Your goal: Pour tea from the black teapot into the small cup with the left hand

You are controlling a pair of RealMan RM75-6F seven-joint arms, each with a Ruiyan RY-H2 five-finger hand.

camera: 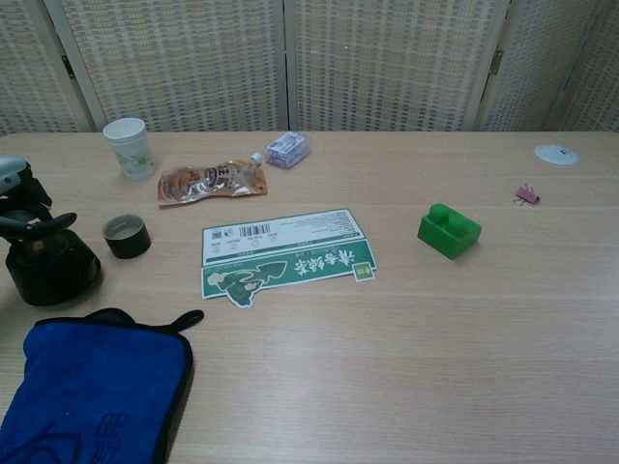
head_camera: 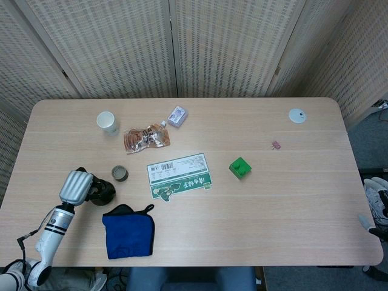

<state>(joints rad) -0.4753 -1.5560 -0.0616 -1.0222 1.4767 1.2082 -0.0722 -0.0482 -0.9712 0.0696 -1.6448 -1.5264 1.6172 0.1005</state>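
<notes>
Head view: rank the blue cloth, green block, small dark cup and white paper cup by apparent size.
1. blue cloth
2. white paper cup
3. green block
4. small dark cup

The paper cup and block look close; that order is unsure.

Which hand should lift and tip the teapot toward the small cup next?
Left. The left hand is already at the black teapot, which stands on the table just left of the small cup. The right hand sits off the table's far right edge, well away from both.
</notes>
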